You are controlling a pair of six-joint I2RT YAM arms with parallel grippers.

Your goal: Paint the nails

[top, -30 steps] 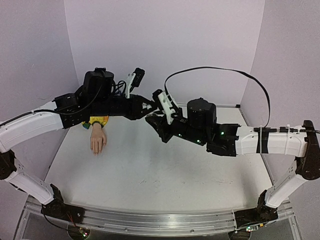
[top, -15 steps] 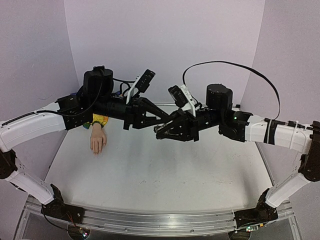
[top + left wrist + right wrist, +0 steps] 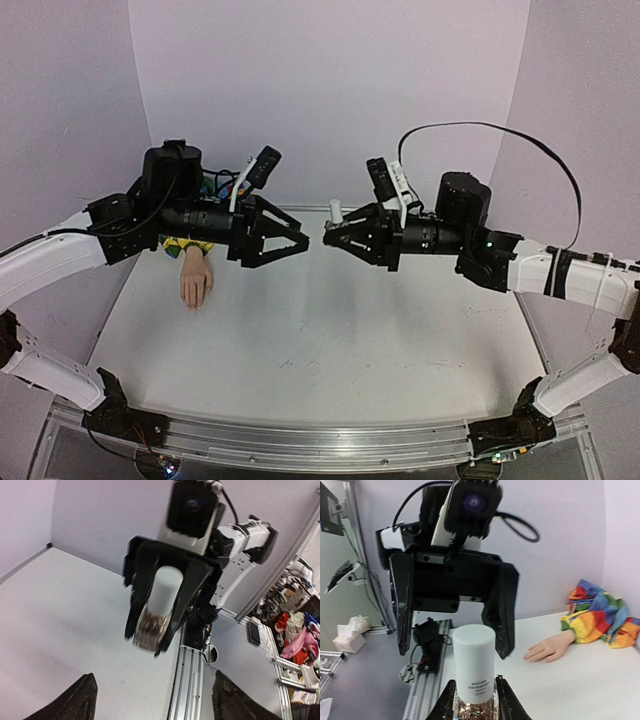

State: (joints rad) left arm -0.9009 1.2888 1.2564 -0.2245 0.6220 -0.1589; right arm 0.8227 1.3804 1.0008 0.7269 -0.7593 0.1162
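The pale mannequin hand (image 3: 195, 281) lies palm down at the table's left, its rainbow sleeve (image 3: 190, 246) behind it. The nails (image 3: 529, 656) are too small to make out. My right gripper (image 3: 332, 235) hovers above mid-table, shut on a small bottle (image 3: 474, 656) with a white cap and a glittery body. My left gripper (image 3: 300, 240) faces it from a short gap away, open with nothing between its fingers (image 3: 75, 702). In the left wrist view the bottle (image 3: 159, 600) sits between the right gripper's dark fingers. The mannequin hand (image 3: 547, 649) and sleeve (image 3: 600, 612) show behind the left gripper (image 3: 452, 610).
Lilac walls close the table (image 3: 320, 340) at the back and both sides. The aluminium rail (image 3: 300, 440) runs along the near edge. A black cable (image 3: 480, 130) arches over the right arm. Clutter lies beyond the table's edge (image 3: 300, 635).
The two grippers were together over mid-table. My left gripper has opened and drawn back to the left; the right has pulled back to the right, keeping the bottle.
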